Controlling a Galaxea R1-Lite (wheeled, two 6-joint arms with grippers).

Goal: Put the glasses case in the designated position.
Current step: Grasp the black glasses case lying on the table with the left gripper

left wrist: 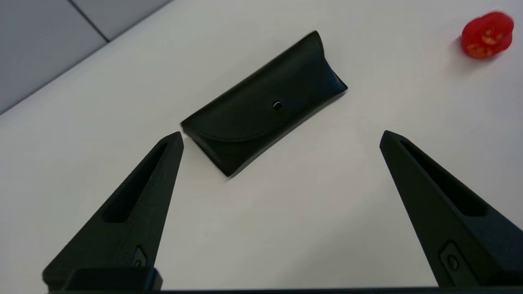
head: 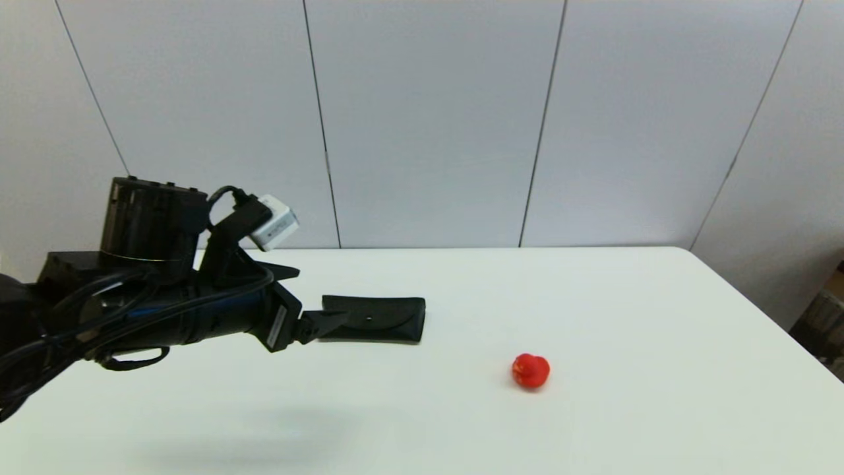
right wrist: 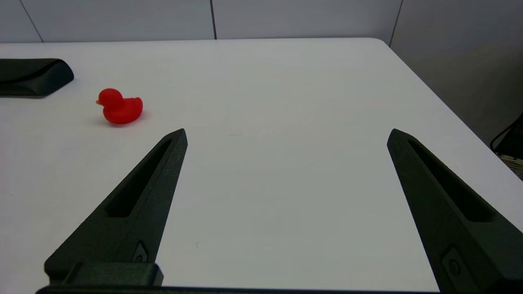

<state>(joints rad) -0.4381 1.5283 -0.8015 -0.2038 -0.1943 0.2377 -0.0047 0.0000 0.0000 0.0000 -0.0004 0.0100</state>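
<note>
**Glasses case: not yet held, approach under way**

Glasses case (left wrist: 263,104) lies flat on the white table (head: 593,422), just beyond my left gripper (left wrist: 281,136), whose fingers are spread wide and empty above it. I judge it light, soft and yielding; best gripped across its narrow width, mid-length, near the snap stud (left wrist: 278,105). My right gripper (right wrist: 287,134) idles, fingers apart. Count: one case, one red duck toy (head: 531,371) well aside.

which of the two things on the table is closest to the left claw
The black glasses case. It lies flat right by the open left claw, untouched. The small red duck sits farther to the robot's right.
</note>
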